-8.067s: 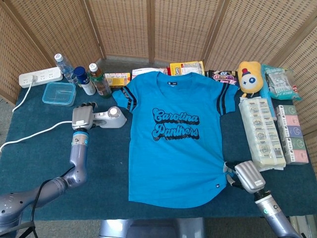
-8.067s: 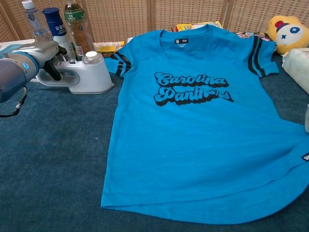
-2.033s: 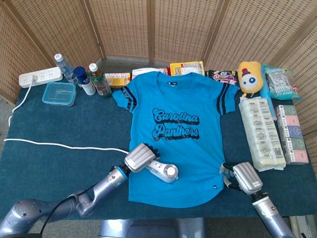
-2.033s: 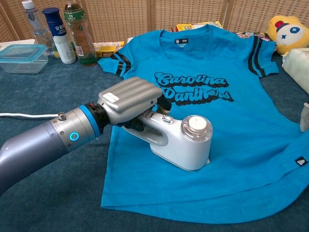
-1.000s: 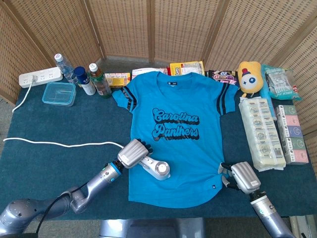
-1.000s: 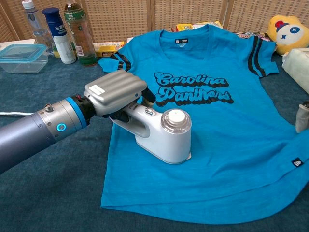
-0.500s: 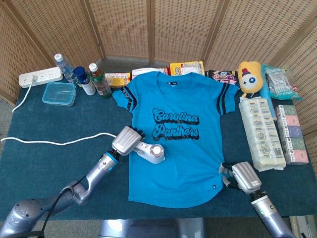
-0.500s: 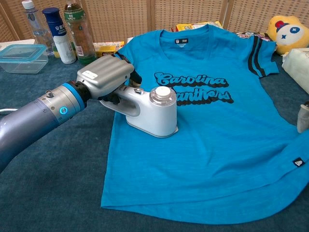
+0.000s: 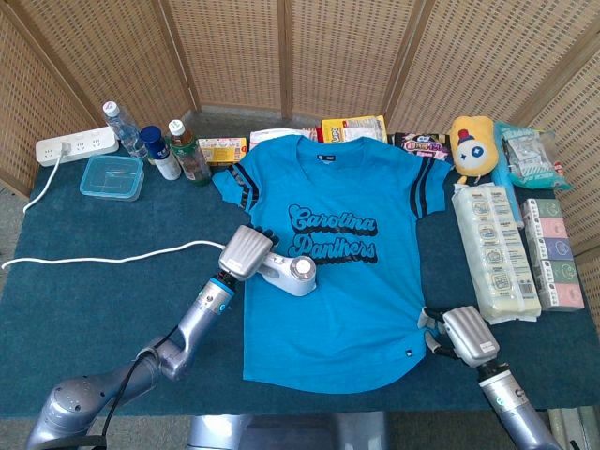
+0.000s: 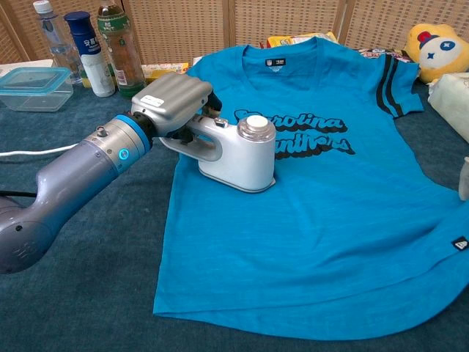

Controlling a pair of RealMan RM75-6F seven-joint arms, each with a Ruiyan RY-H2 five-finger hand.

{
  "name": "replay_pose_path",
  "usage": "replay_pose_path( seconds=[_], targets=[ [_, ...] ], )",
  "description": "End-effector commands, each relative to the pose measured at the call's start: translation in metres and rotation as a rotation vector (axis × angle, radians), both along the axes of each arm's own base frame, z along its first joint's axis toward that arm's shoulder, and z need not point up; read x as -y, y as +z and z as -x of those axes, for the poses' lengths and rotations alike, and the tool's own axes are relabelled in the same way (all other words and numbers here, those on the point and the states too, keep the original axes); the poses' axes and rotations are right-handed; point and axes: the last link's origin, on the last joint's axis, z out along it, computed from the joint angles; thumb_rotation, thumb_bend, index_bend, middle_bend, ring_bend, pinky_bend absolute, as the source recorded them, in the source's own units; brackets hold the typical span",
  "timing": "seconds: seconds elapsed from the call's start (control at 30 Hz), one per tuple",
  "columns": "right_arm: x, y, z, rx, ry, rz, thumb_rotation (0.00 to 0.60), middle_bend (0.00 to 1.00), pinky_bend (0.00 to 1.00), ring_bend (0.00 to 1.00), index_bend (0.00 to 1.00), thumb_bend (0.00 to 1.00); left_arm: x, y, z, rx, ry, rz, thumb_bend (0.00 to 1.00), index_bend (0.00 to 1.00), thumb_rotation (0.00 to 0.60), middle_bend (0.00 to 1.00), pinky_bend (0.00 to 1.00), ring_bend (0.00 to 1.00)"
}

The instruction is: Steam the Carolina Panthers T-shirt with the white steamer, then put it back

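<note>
**Careful: the steamer could bunch up the shirt**

Right now the left hand (image 10: 174, 99) is wrapped around the handle of the white steamer (image 10: 238, 158). The steamer sits flat on the blue T-shirt (image 9: 347, 281), on its left half, just under the left end of the word "Panthers". The right hand (image 9: 466, 336) rests at the shirt's bottom right corner; I cannot tell if it grasps the cloth or only touches it.

If the steamer is pushed too hard, I think the thin cloth may drag and fold. If it stays in one spot too long, it may wet or scorch the letters. Its white cord (image 9: 112, 255) trails across the surface (image 9: 75, 309) and could catch.

Room is good over the middle of the shirt. Bottles (image 9: 187, 150) and a clear box (image 9: 112, 177) wait at the far left. Packs (image 9: 494, 248) crowd the right edge.
</note>
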Motion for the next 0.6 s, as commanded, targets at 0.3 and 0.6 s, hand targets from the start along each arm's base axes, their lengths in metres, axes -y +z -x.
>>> replay_pose_path(
  seconds=[0.3,0.6],
  targets=[
    [0.001,0.000,0.003,-0.013,-0.015,-0.015,0.600,0.64,0.75,0.66,0.74,0.52,-0.001,-0.016,-0.011,-0.014,0.017,-0.007,0.51,0.66,0.600,0.71,0.63,0.64],
    [0.003,-0.003,0.003,-0.016,-0.016,-0.026,0.600,0.64,0.75,0.66,0.74,0.52,-0.007,-0.018,-0.018,-0.023,0.028,-0.034,0.50,0.66,0.600,0.71,0.63,0.64]
  ],
)
